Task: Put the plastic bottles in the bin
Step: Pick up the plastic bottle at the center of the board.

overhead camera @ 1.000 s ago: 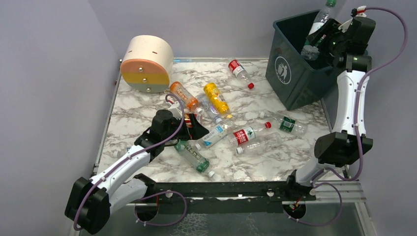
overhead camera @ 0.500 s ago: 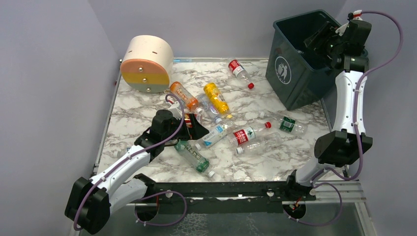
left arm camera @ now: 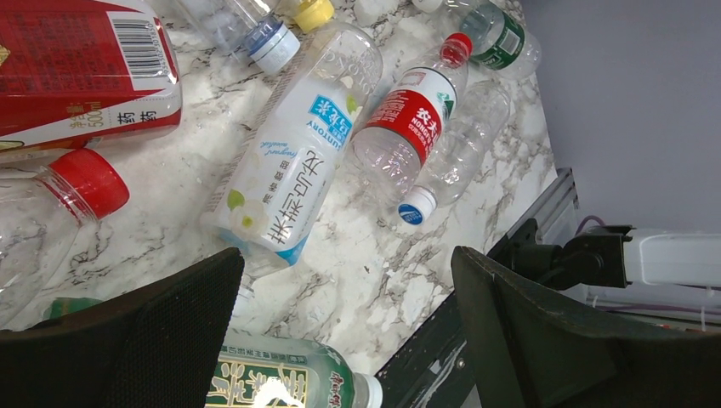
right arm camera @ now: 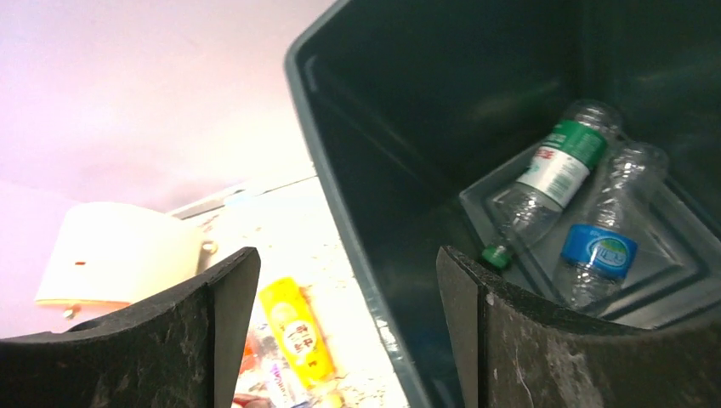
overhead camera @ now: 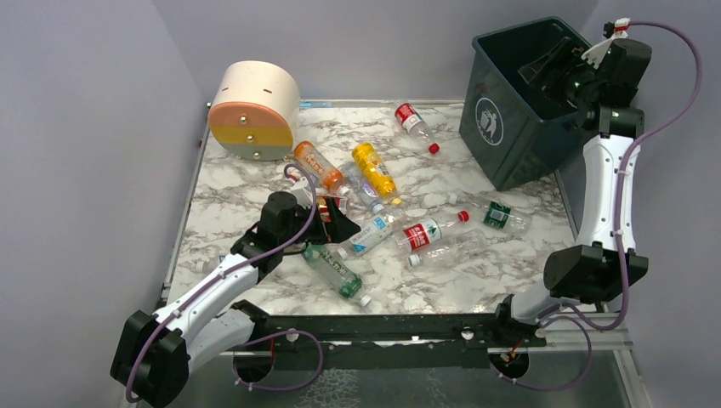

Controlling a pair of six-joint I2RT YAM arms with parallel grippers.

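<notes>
The jaws of the right arm (overhead camera: 605,170) hang open and empty over the dark green plastic bin (overhead camera: 502,127). The jaws of the left arm (overhead camera: 221,280) sit open above small plastic bottles (left arm camera: 293,170) on the table (left arm camera: 374,280).

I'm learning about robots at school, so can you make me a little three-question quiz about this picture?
1. True or false: a green-label bottle and a blue-label bottle lie inside the bin.
2. What does the right gripper hold? A) a bottle B) nothing C) a cap
3. Which gripper hovers open by the white-label bottle on the table?
Key: 1 true; 2 B; 3 the left gripper.
</notes>
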